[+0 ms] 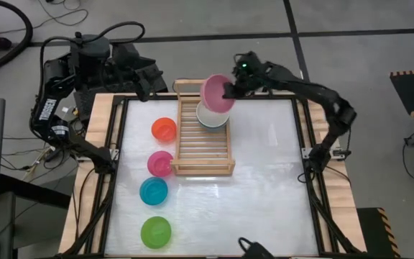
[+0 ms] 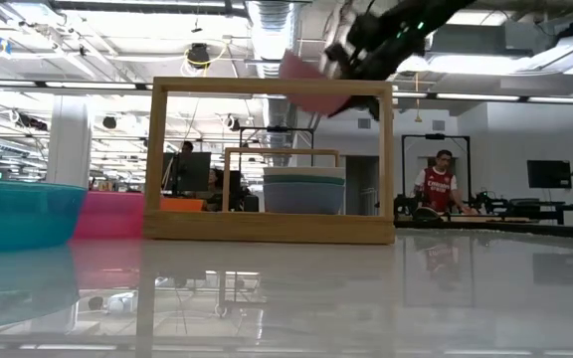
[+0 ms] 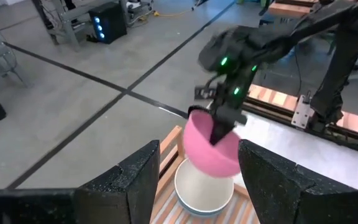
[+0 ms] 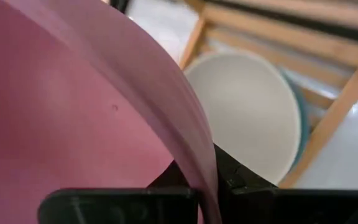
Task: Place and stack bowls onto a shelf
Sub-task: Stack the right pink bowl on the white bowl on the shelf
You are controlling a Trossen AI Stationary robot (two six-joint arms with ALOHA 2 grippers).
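Note:
My right gripper [image 1: 230, 91] is shut on the light pink bowl [image 1: 215, 91], which hangs in the air over the far end of the wooden shelf [image 1: 203, 144]. Under it a stack of larger bowls sits on the slats, with the cream-white bowl [image 1: 211, 115] on top and a teal rim [image 4: 303, 124] showing below it. The low view shows the pink bowl [image 2: 311, 85] above the stack [image 2: 304, 189]. My left gripper [image 3: 197, 180] is open and waits past the table's far left corner, looking toward the shelf. My right gripper holds the pink bowl by its rim [image 4: 205, 177], with the wall pinched between the two fingers, one finger inside the bowl and one outside. The fingers come in from the table's right side, slanting down. The bowl is lifted clear and tilted above the cream-white bowl [image 3: 204, 186].
Four smaller bowls stand in a row on the white tabletop left of the shelf: orange-red [image 1: 164, 129], magenta [image 1: 159, 163], cyan [image 1: 153, 191] and lime green [image 1: 156, 232]. The near part of the shelf holds no bowls. A person [image 2: 441, 184] stands in the room beyond.

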